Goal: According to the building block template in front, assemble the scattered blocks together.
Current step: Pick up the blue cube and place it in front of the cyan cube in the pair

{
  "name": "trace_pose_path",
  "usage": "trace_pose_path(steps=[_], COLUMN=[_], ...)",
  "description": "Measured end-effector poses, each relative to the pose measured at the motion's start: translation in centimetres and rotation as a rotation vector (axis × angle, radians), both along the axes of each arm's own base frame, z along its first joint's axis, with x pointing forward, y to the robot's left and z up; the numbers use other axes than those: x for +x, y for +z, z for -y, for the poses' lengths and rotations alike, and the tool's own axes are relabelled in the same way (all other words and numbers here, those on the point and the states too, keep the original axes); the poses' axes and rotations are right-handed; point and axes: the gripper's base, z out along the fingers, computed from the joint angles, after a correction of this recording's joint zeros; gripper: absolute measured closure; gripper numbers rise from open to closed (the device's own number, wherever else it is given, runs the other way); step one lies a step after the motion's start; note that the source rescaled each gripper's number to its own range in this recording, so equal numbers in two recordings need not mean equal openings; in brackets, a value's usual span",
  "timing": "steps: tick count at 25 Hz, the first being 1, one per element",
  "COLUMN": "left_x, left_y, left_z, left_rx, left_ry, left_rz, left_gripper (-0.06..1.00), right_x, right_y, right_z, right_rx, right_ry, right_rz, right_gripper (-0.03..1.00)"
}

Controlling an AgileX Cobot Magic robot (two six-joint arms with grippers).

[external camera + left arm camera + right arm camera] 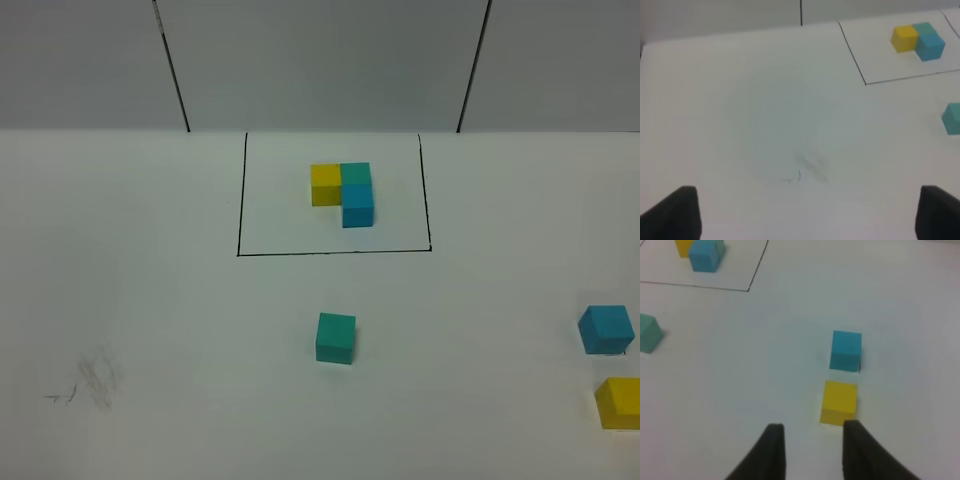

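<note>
Plainly, the building block template (355, 190) is L-shaped, its blue end nearer.

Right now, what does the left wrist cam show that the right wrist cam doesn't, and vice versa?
Only left wrist: the left gripper, its fingers wide apart with nothing between them, and grey scuff marks.
Only right wrist: the right gripper, the loose yellow cube just ahead of it, and the loose sky-blue cube just beyond that one, not touching it.
Both: the loose teal-green cube and at least part of the template cluster with its black outline.
</note>
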Motion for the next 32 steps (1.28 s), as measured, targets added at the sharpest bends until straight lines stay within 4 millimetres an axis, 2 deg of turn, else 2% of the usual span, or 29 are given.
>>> trace_pose_path(steps=[8, 12, 17, 22, 32], left_x=[0.9, 1.2, 1.4, 1.4, 1.4], left_y=[-4.7, -6.3, -7.2, -7.2, -7.2], left_z=[0.0, 0.0, 0.0, 0.0, 0.0], left_rx=[-0.028, -0.035, -0.041, -0.048, -0.049], left_ry=[0.017, 0.021, 0.025, 0.030, 0.030], left_rz=[-0.016, -0.018, -0.059, -0.062, -0.062], left_gripper=[0.07, 0.07, 0.09, 0.12, 0.37], right_x=[0.0, 0.0, 0.0, 0.0, 0.0], right_y=[0.0, 0.0, 0.0, 0.0, 0.0], right_z=[0.0, 0.0, 0.0, 0.0, 0.0], right_rx=[0.000, 0.000, 0.000, 0.000, 0.000], right_ry=[0.000, 0.000, 0.000, 0.000, 0.000], right_rz=[0.000, 0.000, 0.000, 0.000, 0.000], right_gripper=[0.97, 0.97, 0.97, 0.97, 0.97])
